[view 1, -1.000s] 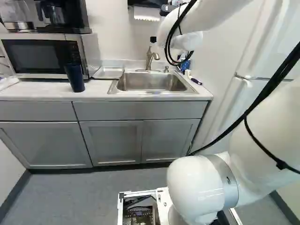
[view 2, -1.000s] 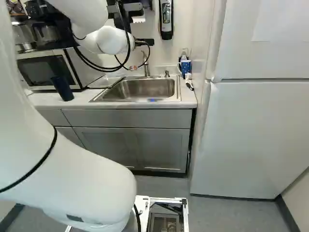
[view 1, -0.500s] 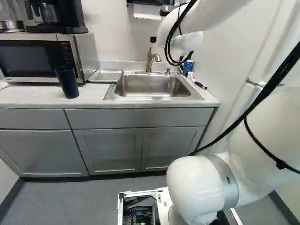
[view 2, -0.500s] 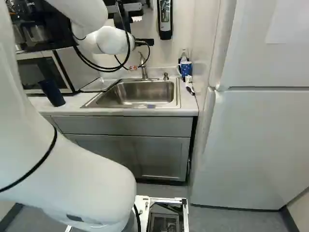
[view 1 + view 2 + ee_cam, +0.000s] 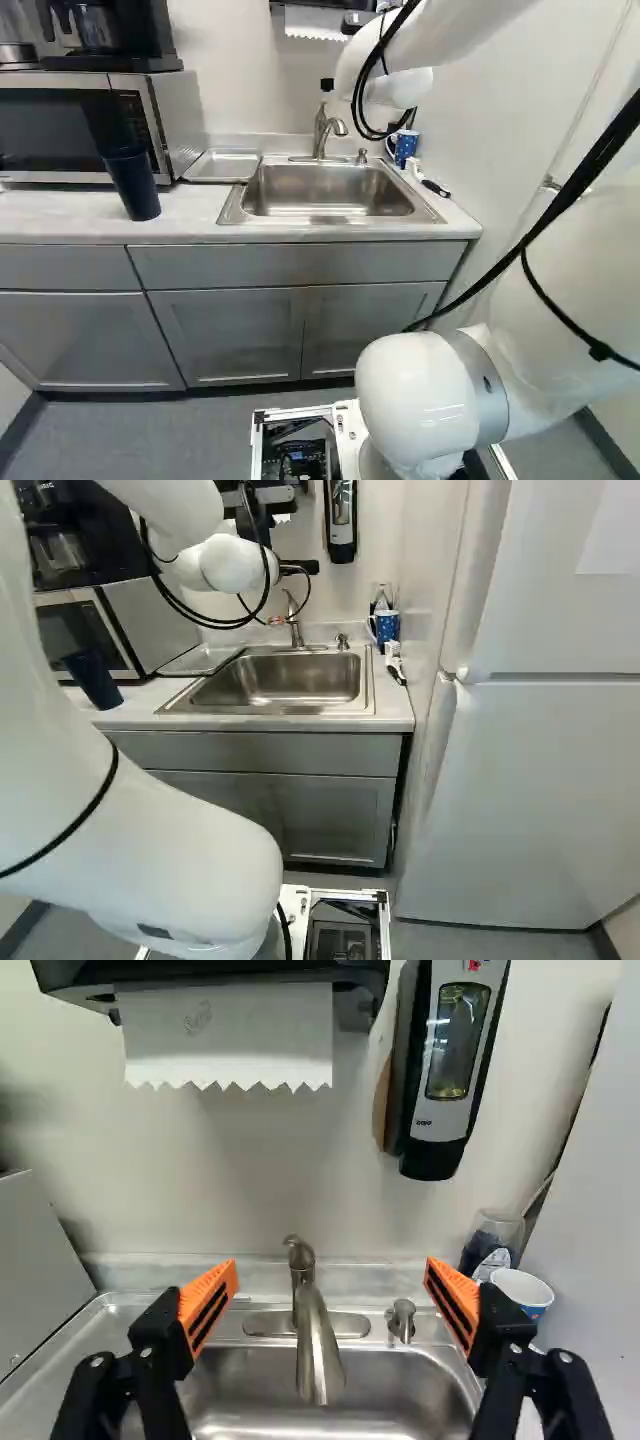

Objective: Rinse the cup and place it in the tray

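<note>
The cup (image 5: 132, 186), most likely this tall dark blue one, stands on the bench (image 5: 190, 216), just in front of the microwave (image 5: 182, 122). It looks light, stiff and smooth, so it may get slippery when wet. I'd grab it round the middle of its sides, not too hard. The hand (image 5: 331, 1272) is wide apart, holding nothing.

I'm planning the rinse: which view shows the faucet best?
The wrist view: the faucet is largest there, spout unobstructed. The left base view shows it small; the right base view, small, beside the arm.
</note>
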Controlling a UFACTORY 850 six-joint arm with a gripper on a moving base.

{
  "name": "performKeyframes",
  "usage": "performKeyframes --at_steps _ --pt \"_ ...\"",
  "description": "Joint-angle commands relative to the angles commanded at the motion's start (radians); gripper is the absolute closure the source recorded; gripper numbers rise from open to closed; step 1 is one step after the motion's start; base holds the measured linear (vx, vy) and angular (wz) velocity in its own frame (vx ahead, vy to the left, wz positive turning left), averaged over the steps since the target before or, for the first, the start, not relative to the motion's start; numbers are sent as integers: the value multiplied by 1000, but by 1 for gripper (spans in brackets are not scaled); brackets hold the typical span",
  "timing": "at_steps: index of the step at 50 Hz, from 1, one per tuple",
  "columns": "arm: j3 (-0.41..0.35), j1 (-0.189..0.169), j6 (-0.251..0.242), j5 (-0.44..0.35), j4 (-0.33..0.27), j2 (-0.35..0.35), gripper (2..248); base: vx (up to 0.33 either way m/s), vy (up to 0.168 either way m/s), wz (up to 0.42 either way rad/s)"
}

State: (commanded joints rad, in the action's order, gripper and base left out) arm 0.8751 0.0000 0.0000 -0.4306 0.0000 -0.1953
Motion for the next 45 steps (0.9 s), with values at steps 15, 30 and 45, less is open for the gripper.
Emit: performKeyframes --at_steps 15,30,45 --pt "0 0 0 0 0 0 3 11 12 77" --pt "0 0 0 0 0 0 3 0 -1 -5" --pt "6 0 0 0 0 6 3 0 0 0"
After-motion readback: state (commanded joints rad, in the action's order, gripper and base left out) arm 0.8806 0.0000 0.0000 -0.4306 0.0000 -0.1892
